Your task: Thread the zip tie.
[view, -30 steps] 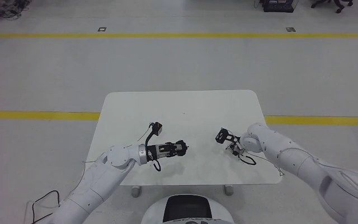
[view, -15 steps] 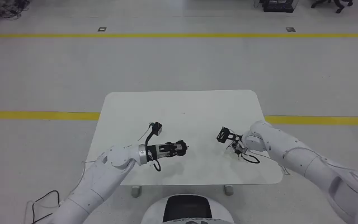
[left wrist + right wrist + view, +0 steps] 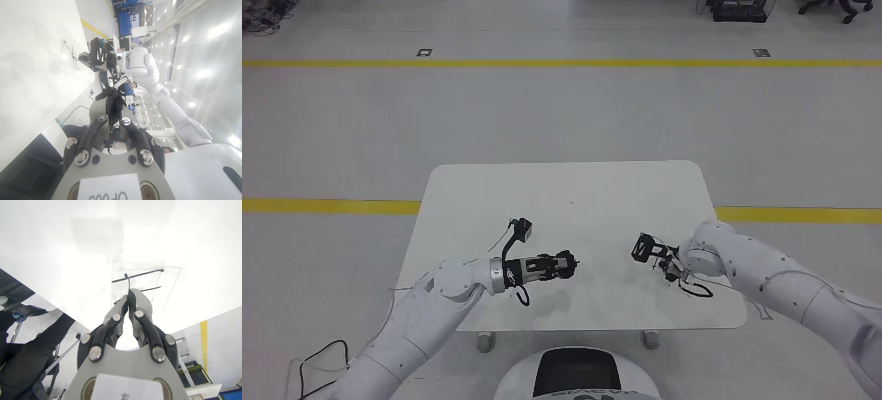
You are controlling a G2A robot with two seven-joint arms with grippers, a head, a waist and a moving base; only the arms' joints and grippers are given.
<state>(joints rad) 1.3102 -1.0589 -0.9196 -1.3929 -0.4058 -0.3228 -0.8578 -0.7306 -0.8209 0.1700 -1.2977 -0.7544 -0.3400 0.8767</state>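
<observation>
My right gripper (image 3: 128,294) is shut on a thin black zip tie (image 3: 129,283), whose short end sticks out past the fingertips. It hangs just above a clear tray (image 3: 171,289) holding two more loose black ties (image 3: 140,275). In the top view the right gripper (image 3: 639,246) is right of the table's middle and points almost straight down. My left gripper (image 3: 570,263) faces it across a gap from the left. It (image 3: 113,94) is shut, with a dark bunched zip tie (image 3: 110,93) poking from its tips. The right gripper (image 3: 96,51) also shows in the left wrist view.
The white table (image 3: 562,195) is bare apart from the clear tray (image 3: 70,48), which lies under the right gripper. A black cable loops beside the left wrist. The table's front edge runs close below both arms.
The right arm has shifted a little towards the table's front edge, its gripper rising slightly with it. The left arm has stayed still.
</observation>
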